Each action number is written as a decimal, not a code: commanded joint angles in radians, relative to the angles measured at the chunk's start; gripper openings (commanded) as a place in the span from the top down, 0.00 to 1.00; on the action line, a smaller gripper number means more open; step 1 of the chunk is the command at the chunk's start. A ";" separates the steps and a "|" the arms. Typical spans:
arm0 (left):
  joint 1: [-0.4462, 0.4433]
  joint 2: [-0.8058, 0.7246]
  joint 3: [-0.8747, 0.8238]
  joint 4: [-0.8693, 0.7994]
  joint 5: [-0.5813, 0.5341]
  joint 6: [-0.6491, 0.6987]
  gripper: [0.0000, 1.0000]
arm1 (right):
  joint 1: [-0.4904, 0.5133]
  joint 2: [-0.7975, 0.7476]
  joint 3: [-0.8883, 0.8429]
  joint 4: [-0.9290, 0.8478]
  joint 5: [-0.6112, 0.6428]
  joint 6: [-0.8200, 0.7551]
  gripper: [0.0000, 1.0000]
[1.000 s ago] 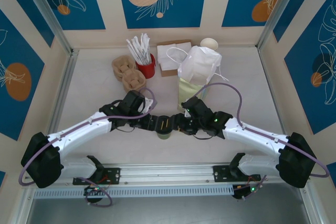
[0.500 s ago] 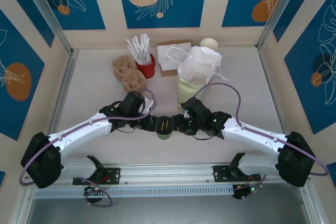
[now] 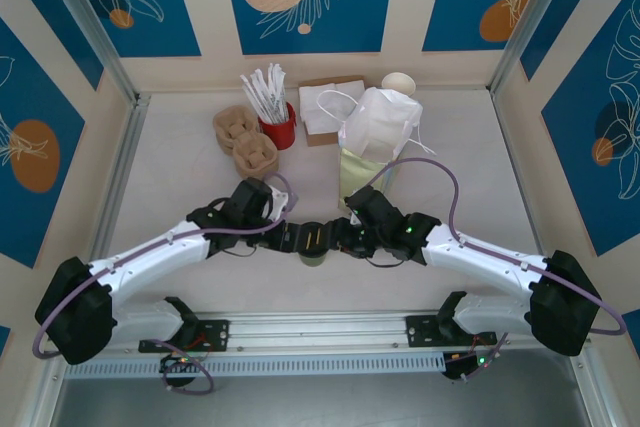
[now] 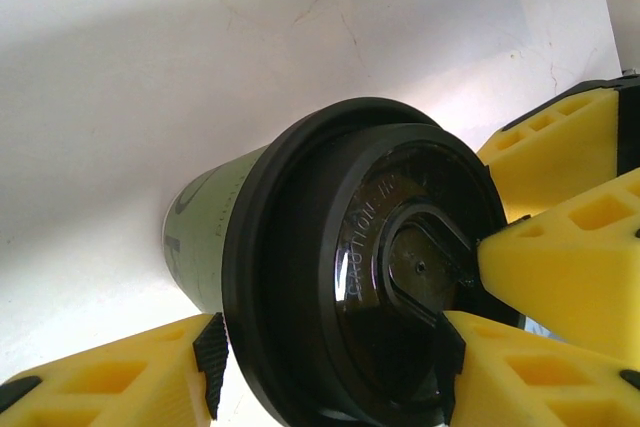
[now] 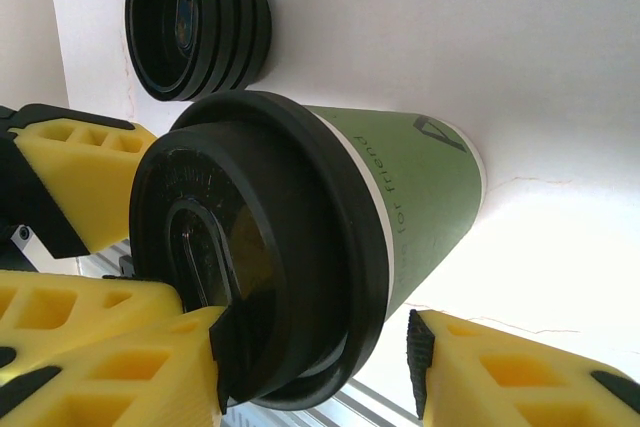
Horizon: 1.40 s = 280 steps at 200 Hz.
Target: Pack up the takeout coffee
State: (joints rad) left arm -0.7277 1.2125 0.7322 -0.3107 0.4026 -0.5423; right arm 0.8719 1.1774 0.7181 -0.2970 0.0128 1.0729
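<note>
The coffee cup (image 4: 200, 237) stands upright on the worktop (image 4: 120, 67). The left fingers (image 4: 150, 377) clamp its lid rim, half closed; the right fingers (image 5: 460, 367) straddle it, one pad just clear. Treat the paper wall as likely crushable and hold the stiffer rim.

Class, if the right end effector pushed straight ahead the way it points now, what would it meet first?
The coffee cup, standing between the right end effector's fingers. The left end effector faces it from the cup's other side, though depth there is unclear.
</note>
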 commanded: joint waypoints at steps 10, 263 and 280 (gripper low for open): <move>0.008 0.005 -0.069 -0.076 -0.027 -0.010 0.43 | 0.009 0.006 0.004 -0.057 0.036 -0.011 0.49; 0.011 -0.008 -0.008 -0.092 -0.042 -0.001 0.40 | 0.018 0.013 0.090 -0.114 0.039 -0.039 0.49; 0.010 -0.005 0.023 -0.109 -0.047 0.009 0.39 | 0.018 0.011 0.107 -0.122 0.033 -0.043 0.48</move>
State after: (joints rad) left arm -0.7238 1.1915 0.7097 -0.3096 0.3912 -0.5713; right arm 0.8837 1.1824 0.7753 -0.3832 0.0280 1.0546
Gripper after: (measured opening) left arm 0.607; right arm 0.515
